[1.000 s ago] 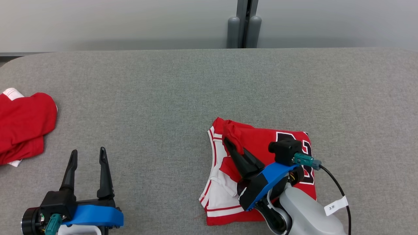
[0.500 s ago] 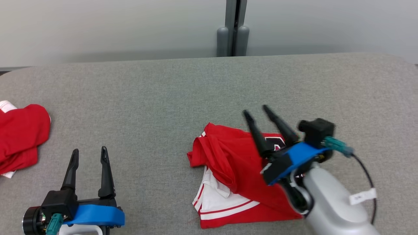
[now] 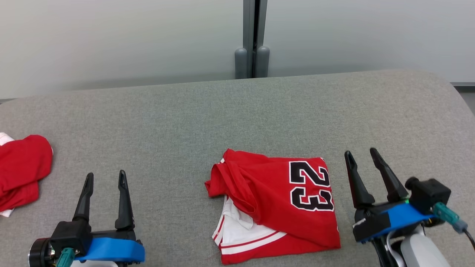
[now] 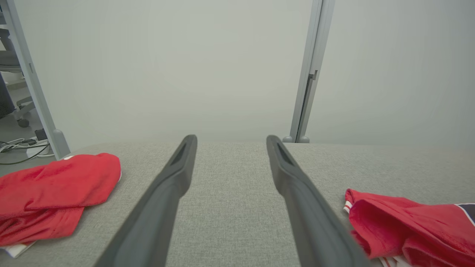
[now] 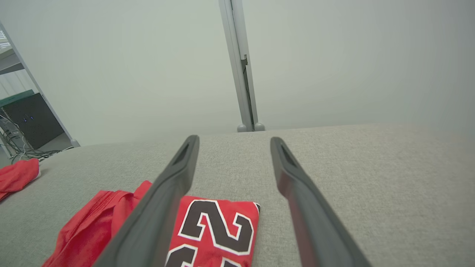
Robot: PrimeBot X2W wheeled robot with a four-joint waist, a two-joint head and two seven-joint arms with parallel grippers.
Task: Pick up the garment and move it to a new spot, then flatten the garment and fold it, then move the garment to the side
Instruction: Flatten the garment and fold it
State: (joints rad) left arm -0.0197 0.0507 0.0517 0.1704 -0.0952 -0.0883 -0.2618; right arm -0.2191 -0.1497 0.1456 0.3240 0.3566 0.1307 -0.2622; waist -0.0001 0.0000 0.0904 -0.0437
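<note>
Right tool [image 3: 359,152] newly off garment [image 3: 267,193]; cables [image 4: 11,142] in left wrist view

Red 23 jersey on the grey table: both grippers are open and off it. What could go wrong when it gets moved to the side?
1. The red 23 jersey has a loose bunched fold along its left edge; a one-sided lift by the right gripper could well let it fall open.
2. Sliding it left could run it into the other red garment lying at the left of the table.
</note>
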